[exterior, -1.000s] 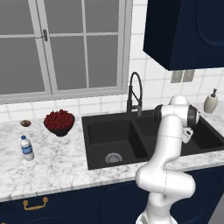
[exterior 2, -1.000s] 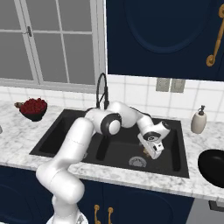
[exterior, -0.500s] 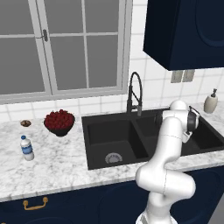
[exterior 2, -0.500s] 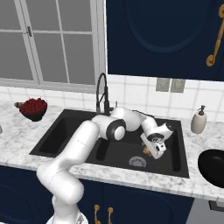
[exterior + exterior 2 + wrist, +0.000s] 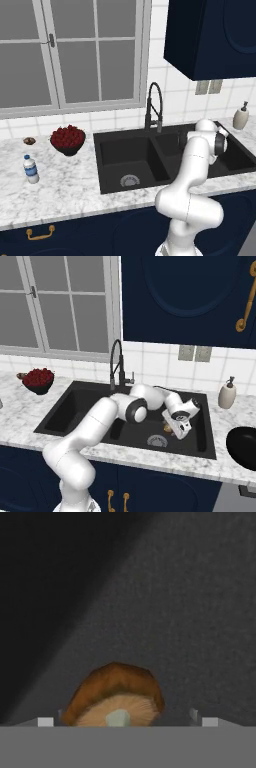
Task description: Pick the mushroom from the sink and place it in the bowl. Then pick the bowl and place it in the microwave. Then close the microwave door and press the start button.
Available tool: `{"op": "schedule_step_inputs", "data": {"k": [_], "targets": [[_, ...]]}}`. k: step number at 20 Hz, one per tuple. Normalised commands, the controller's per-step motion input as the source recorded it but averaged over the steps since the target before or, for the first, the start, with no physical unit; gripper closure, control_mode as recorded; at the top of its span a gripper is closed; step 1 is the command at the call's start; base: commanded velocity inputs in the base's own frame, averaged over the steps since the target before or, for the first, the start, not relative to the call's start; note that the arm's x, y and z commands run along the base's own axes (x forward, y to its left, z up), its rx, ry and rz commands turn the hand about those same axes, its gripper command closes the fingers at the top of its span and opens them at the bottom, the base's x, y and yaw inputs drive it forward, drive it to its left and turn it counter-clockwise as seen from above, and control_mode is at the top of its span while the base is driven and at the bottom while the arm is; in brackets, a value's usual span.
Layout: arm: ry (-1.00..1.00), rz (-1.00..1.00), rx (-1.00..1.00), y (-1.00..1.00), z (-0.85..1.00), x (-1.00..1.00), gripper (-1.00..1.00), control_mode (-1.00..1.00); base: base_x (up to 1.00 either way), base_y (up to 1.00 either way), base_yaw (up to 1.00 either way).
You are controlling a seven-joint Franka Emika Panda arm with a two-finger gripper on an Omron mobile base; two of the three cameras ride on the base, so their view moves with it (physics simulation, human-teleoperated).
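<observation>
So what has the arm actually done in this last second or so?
The gripper has sunk lower into the right basin of the sink, down to the mushroom, which sits between its fingertips in the hand view. Whether it has closed on it yet, I cannot tell. The bowl and the fruit bowl on the counter haven't moved.

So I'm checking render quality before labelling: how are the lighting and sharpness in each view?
Hand view: the mushroom is soft-edged and blurry up close, and the sink floor looks grainy, fading to black at the upper left. Right base view: even, flat light; the mushroom is a tiny tan speck beside the gripper. Left base view: crisp, no glare, basin uniformly dark.
</observation>
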Motion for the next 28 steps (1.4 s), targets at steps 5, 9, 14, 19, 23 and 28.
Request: {"op": "schedule_step_inputs", "data": {"k": [5, 9, 14, 19, 23, 28], "targets": [[0.00, 0.00, 0.00, 0.17, -0.30, 0.00, 1.00, -1.00, 0.00, 0.00, 0.00], [0.00, -0.01, 0.00, 0.17, -0.17, 0.00, 1.00, -1.00, 0.00, 0.00, 0.00], [0.00, -0.07, 0.01, 0.00, 0.15, -0.31, 1.00, -1.00, 0.00, 0.00, 0.00], [-0.01, -0.18, 0.03, -0.15, 0.97, -0.76, 1.00, -1.00, 0.00, 0.00, 0.00], [0.00, -0.18, 0.00, -0.16, 1.00, -0.75, 1.00, -1.00, 0.00, 0.00, 0.00], [-0.03, -0.19, 0.00, -0.17, 0.89, -0.75, 1.00, -1.00, 0.00, 0.00, 0.00]]}}
